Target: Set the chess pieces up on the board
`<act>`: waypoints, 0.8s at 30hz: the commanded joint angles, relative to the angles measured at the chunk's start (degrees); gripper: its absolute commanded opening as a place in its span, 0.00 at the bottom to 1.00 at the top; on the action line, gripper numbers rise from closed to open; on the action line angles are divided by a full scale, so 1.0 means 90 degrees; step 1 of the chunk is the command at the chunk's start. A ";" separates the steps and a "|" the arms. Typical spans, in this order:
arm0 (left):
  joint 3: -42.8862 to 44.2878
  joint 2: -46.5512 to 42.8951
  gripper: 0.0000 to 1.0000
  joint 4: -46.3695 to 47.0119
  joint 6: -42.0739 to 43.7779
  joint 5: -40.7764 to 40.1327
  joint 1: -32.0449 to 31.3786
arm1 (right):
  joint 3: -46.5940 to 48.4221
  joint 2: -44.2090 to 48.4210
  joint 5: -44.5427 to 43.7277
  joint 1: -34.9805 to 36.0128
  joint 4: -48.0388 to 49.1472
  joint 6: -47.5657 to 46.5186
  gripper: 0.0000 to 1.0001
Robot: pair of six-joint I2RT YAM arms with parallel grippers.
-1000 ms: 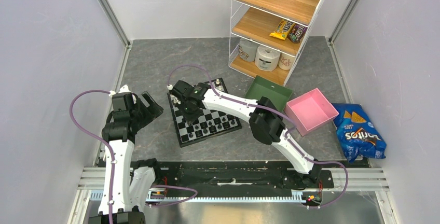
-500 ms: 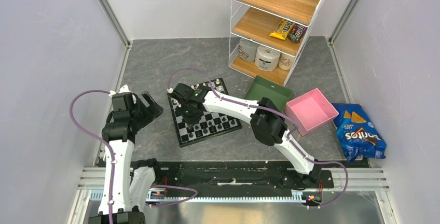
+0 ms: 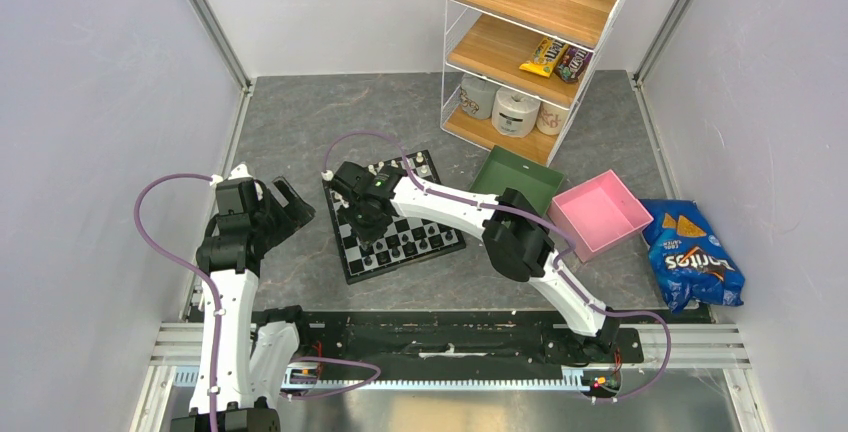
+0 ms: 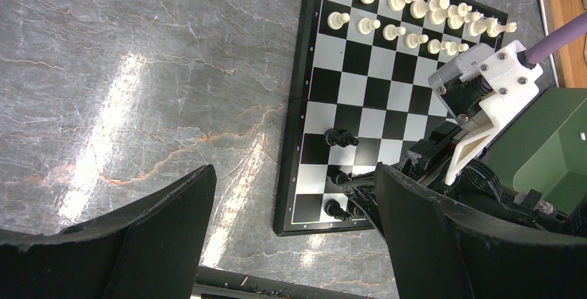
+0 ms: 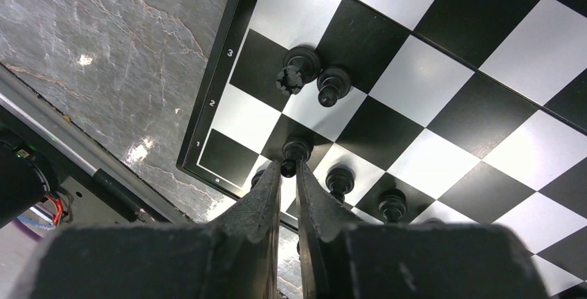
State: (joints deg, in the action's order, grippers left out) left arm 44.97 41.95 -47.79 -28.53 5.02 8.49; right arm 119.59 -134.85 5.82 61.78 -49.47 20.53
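The board (image 3: 350, 258) lies tilted at the table's middle. Cream-white chess pieces (image 4: 415, 19) fill its two far rows. Black ones stand along its near side. My right gripper (image 5: 291, 164) hangs low over the board's near-left corner, shut on nothing, its tips just short of a black pawn (image 5: 296, 149) that stands in the second row. More black pawns (image 5: 339, 178) stand beside it, and two black pieces (image 5: 302, 65) sit close together a row further in. My left gripper (image 4: 292, 174) is open and holds nothing, above the grey table left of the board (image 4: 360, 81).
A green tray (image 3: 520, 178) and a pink tray (image 3: 600, 214) sit right of the board. A wire shelf rack (image 3: 530, 42) stands at the back, a blue chips bag (image 3: 692, 258) at far right. The right arm stretches across the board.
The right gripper has shifted a little toward the board's near edge, still shut. The left arm has not moved.
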 commanded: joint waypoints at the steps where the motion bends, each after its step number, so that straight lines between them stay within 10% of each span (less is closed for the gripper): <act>1: 0.0019 -0.0018 0.91 0.0234 -0.0114 0.0058 -0.0005 | -0.0073 0.0344 0.0086 0.0069 0.0067 0.0016 0.20; 24: 0.0020 -0.0044 0.91 0.0224 -0.0115 0.0030 -0.0005 | 0.0861 0.0169 -0.0372 0.0022 -0.0006 -0.0135 0.42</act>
State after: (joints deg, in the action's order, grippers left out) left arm 44.97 41.95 -47.79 -28.53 4.99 8.49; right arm 123.04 -134.85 4.05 62.08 -49.93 20.32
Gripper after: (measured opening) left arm 0.914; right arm 0.418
